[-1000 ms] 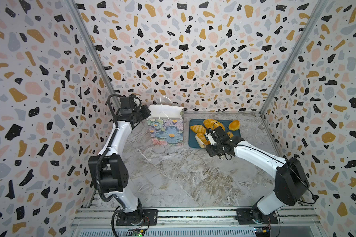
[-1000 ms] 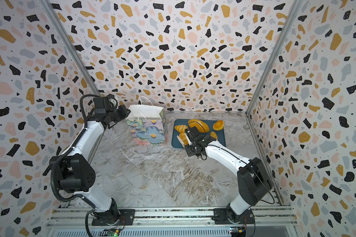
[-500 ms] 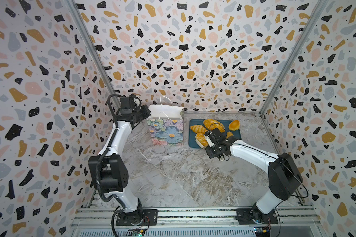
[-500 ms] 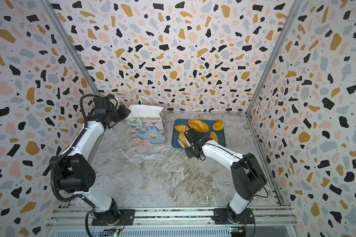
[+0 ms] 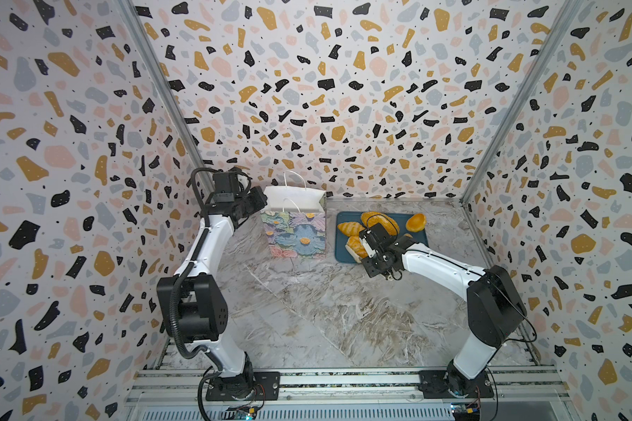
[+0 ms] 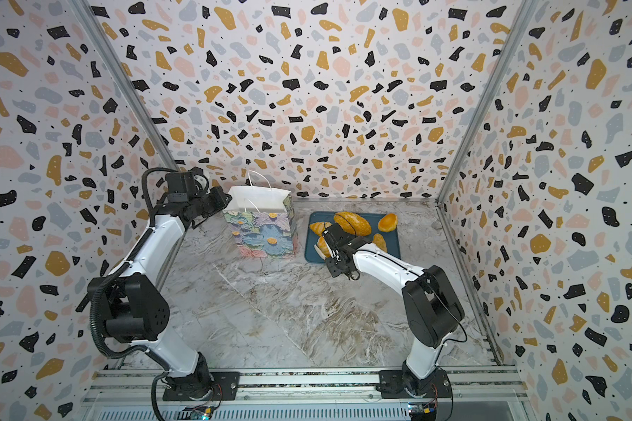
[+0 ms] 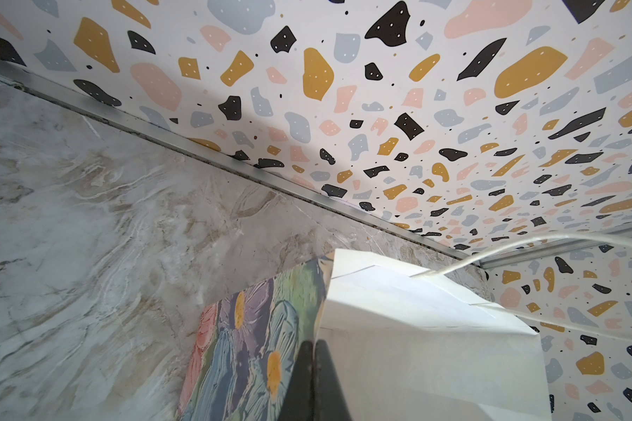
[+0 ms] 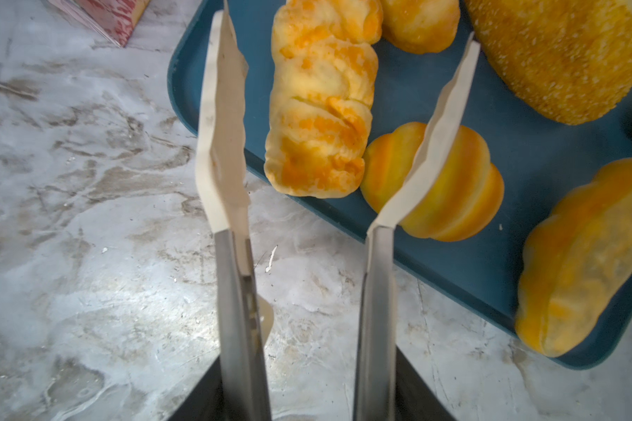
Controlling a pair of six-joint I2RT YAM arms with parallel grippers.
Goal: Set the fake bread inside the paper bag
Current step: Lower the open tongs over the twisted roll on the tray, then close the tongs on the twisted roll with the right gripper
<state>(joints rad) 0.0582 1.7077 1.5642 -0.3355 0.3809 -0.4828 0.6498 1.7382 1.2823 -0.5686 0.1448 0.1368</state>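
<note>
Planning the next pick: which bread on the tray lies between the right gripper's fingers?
The long twisted roll: it lies wholly between the right gripper's fingers; one finger crosses the striped bun.

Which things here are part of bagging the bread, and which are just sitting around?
Part of the job: flowered paper bag; twisted long roll; striped bun; speckled loaf; croissant; round bun; left gripper pinching the bag's rim; right gripper open over that roll.
Just lying about: dark-teal tray under the breads; white fleck on the marble tabletop.
</note>
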